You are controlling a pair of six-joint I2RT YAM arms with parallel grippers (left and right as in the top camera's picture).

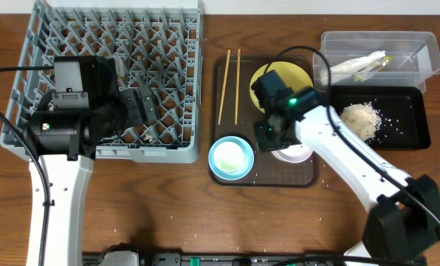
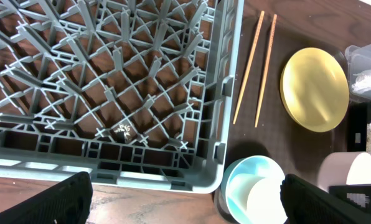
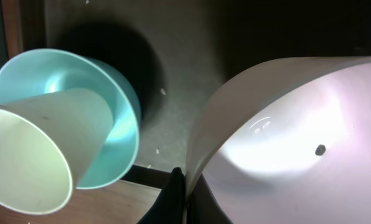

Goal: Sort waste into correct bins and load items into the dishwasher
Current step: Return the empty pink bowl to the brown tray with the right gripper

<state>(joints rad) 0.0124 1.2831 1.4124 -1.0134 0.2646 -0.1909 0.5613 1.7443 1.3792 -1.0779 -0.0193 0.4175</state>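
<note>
Right wrist, tool (image 3: 183, 182) pinching thin rim, glossy white bowl (image 3: 285, 143)

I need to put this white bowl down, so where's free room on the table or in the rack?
The grey plastic dish rack is almost all bare pegs. Bare wooden table lies in front of rack and brown tray. The tray is crowded: wooden chopsticks, round yellow plate, light blue bowl holding a small white cup; the white bowl is held above it.
</note>
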